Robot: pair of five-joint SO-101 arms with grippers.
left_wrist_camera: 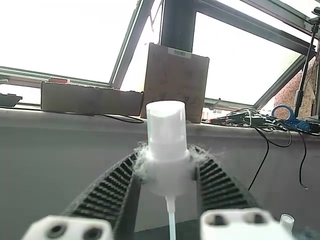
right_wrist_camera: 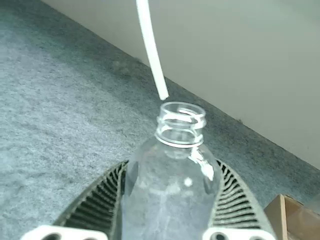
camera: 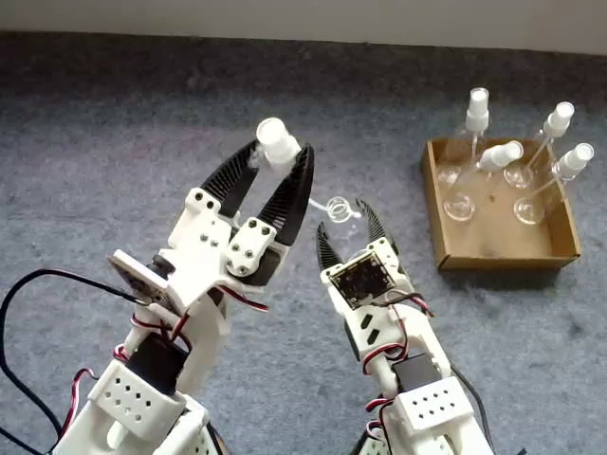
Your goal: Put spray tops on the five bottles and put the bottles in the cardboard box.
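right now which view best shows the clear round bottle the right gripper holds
The right wrist view: the clear round bottle is close up, threaded mouth open, a white dip tube above. The high view gives its rim beyond the right gripper.

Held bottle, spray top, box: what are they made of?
Bottle: clear glass or hard plastic, can't tell which; glossy, carpet shows through, highlights on the threaded neck. Spray top: opaque white plastic by the look, smooth, thin white tube below. Cardboard box: plain brown cardboard, matte.

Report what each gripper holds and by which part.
Left gripper: the spray top, jaws on its collar below the cap. Right gripper: the open bottle, jaws on its body below the neck.
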